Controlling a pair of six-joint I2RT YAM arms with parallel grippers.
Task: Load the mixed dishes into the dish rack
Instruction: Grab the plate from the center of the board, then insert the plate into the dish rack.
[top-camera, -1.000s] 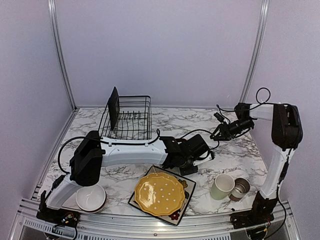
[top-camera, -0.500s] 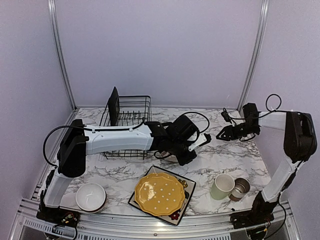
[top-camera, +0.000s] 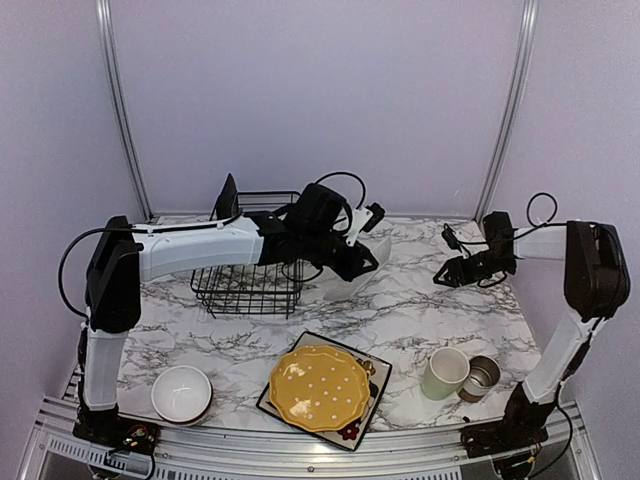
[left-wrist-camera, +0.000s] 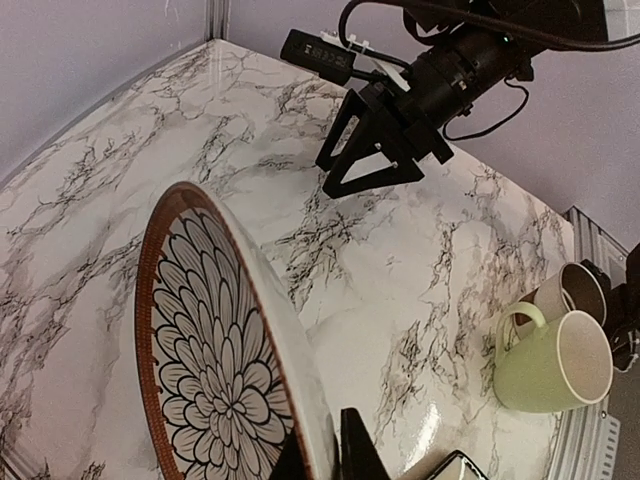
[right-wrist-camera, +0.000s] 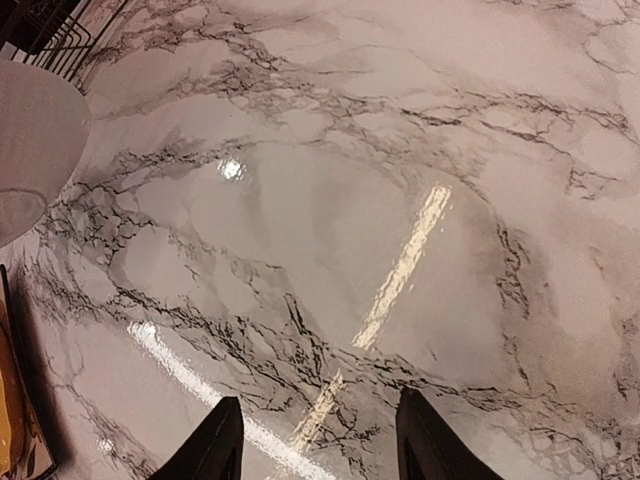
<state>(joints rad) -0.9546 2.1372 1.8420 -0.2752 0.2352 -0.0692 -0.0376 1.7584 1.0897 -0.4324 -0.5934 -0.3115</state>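
nearest my bases sit the white bowl (top-camera: 181, 393), the yellow plate (top-camera: 320, 388) resting on a black-rimmed cream square plate (top-camera: 352, 430), and off to the right the green mug (top-camera: 444, 373) touching the small cup (top-camera: 481, 376); none of these is loaded yet; a second ago my left arm lay low just beyond the yellow plate, and now it has swung up and back across the marble table (top-camera: 420, 310); my left claw (left-wrist-camera: 322, 455) is pinched tight on the rim of a flowered round plate (left-wrist-camera: 215, 370) (white, black petals, a red-brown edge), holding it tilted on edge in the air just beside the right end of the dish rack (top-camera: 245, 290); my right claw (right-wrist-camera: 320, 440) has drawn away to the far right and hangs about half open over bare marble with nothing in it; farthest back, a standing black plate (top-camera: 228, 205) is upright at the rack's left end; i judge this plate is on its way in; what remains is turning it to line up with the prongs and lowering it without knocking the wire.
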